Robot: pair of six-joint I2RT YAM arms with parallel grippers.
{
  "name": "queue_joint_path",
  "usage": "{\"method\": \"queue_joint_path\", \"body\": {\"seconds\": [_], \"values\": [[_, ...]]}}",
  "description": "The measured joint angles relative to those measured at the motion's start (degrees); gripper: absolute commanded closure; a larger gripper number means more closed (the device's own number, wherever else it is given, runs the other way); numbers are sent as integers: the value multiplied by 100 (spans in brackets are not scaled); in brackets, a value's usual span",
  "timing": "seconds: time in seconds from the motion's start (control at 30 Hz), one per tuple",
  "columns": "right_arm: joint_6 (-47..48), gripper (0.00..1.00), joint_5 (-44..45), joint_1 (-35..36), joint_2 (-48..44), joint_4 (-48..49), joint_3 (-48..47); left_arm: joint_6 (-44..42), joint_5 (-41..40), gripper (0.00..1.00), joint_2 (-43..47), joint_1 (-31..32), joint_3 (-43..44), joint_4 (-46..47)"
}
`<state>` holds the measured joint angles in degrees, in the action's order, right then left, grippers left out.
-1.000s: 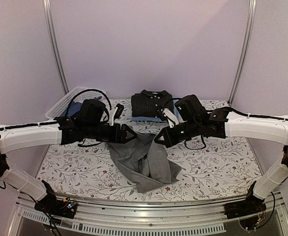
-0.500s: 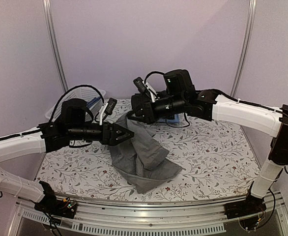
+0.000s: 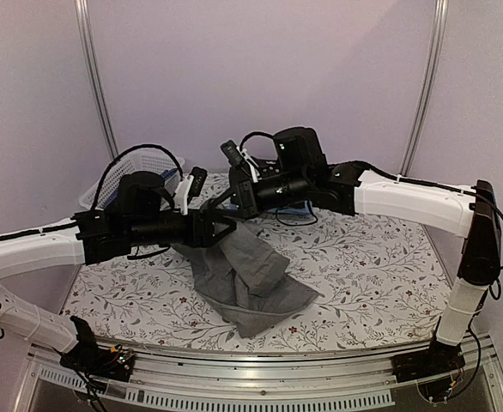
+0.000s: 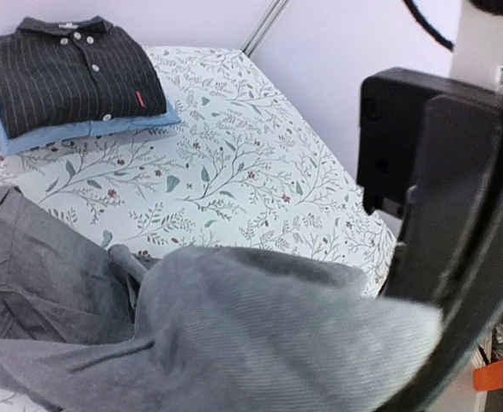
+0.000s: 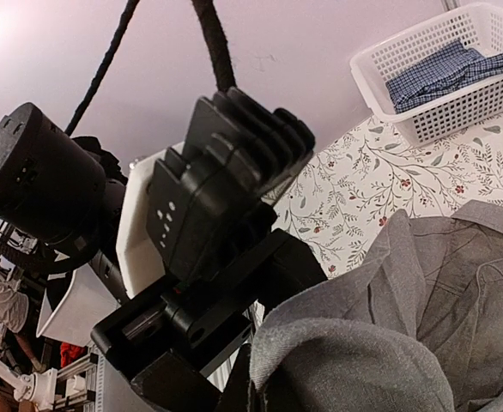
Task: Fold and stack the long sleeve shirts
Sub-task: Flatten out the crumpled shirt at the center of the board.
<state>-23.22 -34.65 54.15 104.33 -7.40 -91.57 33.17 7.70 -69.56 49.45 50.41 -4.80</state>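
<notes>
**Grey shirt:** bunched in the middle of the desk, toward the near edge, with one part lifted.

**Right end effector:** closed on that lifted cloth.

**Left end effector:** just beside the right one, with cloth lying against one finger. It stands about half open.

**Black shirt on blue shirt:** a folded stack at the far edge.

**Risks, as I judge them:**
- The two end effectors sit very close, so a crossing move could knock them together.
- A one-sided hold would let the shirt twist into a rope instead of spreading flat.
- A wide sweep toward the far edge could drag cloth over the stack and undo it.
</notes>
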Motion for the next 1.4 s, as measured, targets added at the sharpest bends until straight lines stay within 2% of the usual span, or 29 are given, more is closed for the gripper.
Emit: {"method": "queue_joint_path", "body": {"seconds": [0.1,0.13,0.23,0.47,0.57,0.77,0.97,1.17,1.4], "values": [[-61,99,22,13,20,31,0,59,-144,93,11,103,-31,234],[-83,97,48,13,20,52,0,57,-234,100,20,142,-33,262],[-125,85,155,15,20,70,0,162,-501,100,63,173,-46,247],[-81,44,520,-59,0,111,72,815,-1823,100,706,181,-337,-452],[-33,35,752,-168,-129,127,372,1239,-2426,100,994,181,-398,-968],[9,32,1241,-667,-535,105,1226,2275,-3375,100,1377,179,-608,-2109],[15,31,1873,-1064,-675,76,1878,3147,-3783,100,1578,87,-929,-3010],[48,31,2400,-1093,-494,-61,2057,3517,-3807,100,1696,-94,-1193,-3198],[96,33,2647,-1093,343,-133,2011,3609,-3770,100,1720,-177,-1255,-3200]]}}
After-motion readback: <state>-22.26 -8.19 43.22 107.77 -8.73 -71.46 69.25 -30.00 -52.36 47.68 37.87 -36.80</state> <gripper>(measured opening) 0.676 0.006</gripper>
